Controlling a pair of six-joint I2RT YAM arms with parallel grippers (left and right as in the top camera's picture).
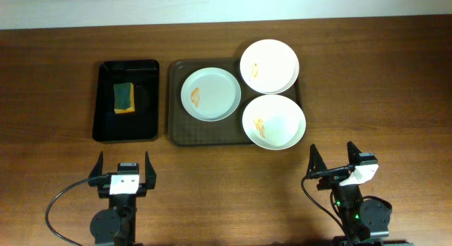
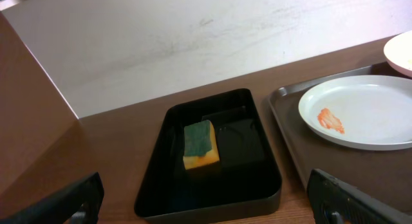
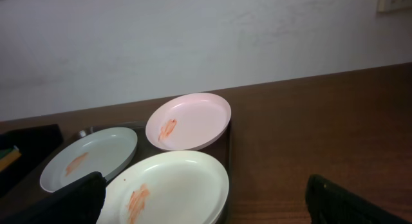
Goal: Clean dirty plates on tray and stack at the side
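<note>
Step in hand: the start, as I judge it; no plate is wiped or stacked yet, and neither arm has anything.
Left jaws: spread wide and empty, hovering over the near bench (image 1: 56, 83), in front of the black tray (image 1: 99, 97).
Right jaws: also wide open and empty, near the bench's front edge, in front of the near-right plate (image 1: 274, 121).
Tray: the brown tray (image 1: 205, 133) lies mid-bench, just right of the black tray.
Plates: all three sit on the brown tray; the left plate (image 1: 210, 95) lies fully inside, while the far-right plate (image 1: 269, 66) and the near-right plate overhang its rim.
Dirt: each plate shows a small orange smear on its face.
Sponge: a green-topped yellow sponge (image 1: 125, 97) lies in the black tray, well apart from both arms.
Next move, my judgement: the left arm reaches forward to the sponge and closes on its sides; the right arm goes for a plate rim to steady or lift it.
Stacking spot: bare bench to the right of the brown tray looks the likely place.
</note>
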